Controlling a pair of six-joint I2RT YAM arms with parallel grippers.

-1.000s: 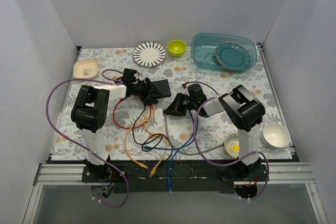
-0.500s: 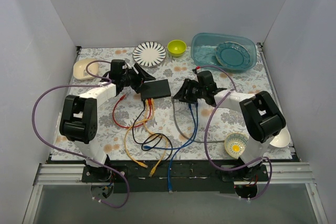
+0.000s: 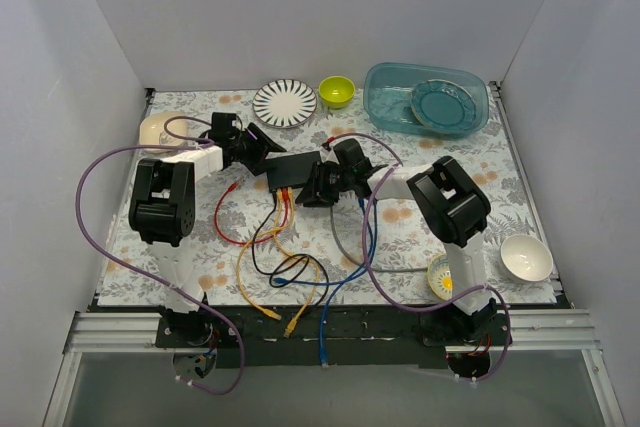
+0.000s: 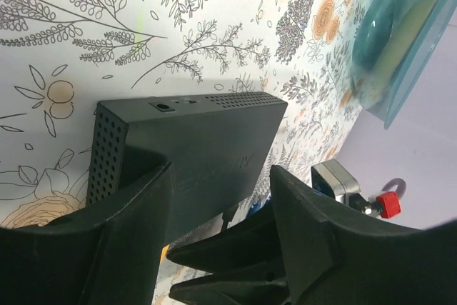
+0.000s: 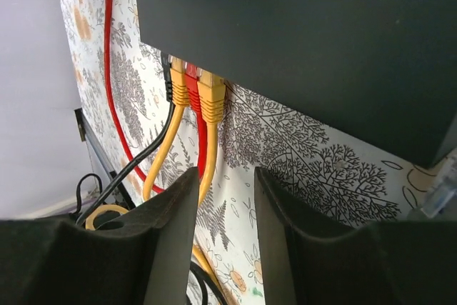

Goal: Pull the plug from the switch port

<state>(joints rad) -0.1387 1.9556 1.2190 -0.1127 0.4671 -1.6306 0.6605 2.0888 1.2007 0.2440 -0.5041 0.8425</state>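
Note:
The switch point(image 3: 297, 169) is a flat black box in the middle of the table. Two yellow plugs point(image 5: 211, 96) and a red plug point(image 5: 191, 80) sit side by side in its front sockets, with a black cable beside them. My left gripper point(image 3: 266, 150) is open at the switch's back-left end. In the left wrist view point(image 4: 221, 198) its fingers stand either side of the switch point(image 4: 200, 141). My right gripper point(image 3: 313, 190) is open at the switch's front right. In the right wrist view point(image 5: 225, 173) it is just short of the plugs, holding nothing.
Yellow, red, black, blue and grey cables point(image 3: 290, 272) lie looped in front of the switch. A striped plate point(image 3: 284, 102), green bowl point(image 3: 337, 90) and blue tub point(image 3: 385, 107) stand at the back. A cream dish point(image 3: 160, 129) is back left, a white bowl point(image 3: 526, 257) and a yellow-patterned bowl point(image 3: 443, 275) front right.
My right gripper has moved left from beside the switch to its front right corner by the plugs. My left gripper has moved back and left to the switch's back-left end.

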